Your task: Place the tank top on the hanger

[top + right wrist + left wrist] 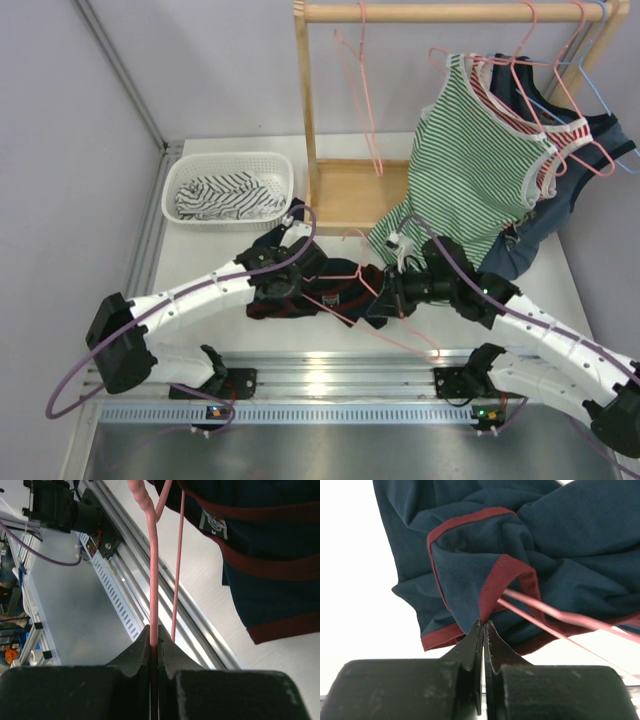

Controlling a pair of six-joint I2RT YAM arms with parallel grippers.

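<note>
L gripper (483, 626): pinching tank top (465, 575) trim
R gripper (154, 630): clamped on hanger (153, 570) wire
Tank top posn, top view: 9 o'clock of R gripper

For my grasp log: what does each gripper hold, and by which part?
Left gripper pinches the dark navy jersey tank top by a maroon-trimmed edge; right gripper clamps the thin pink wire hanger by one wire strand.

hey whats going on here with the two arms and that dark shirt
Two arms are working a navy tank top with maroon trim onto a pink wire hanger. The left end effector is shut on the top's maroon trim; the right end effector is shut on the hanger's wire. The wire runs into the bunched fabric, which isn't hung properly yet.
</note>
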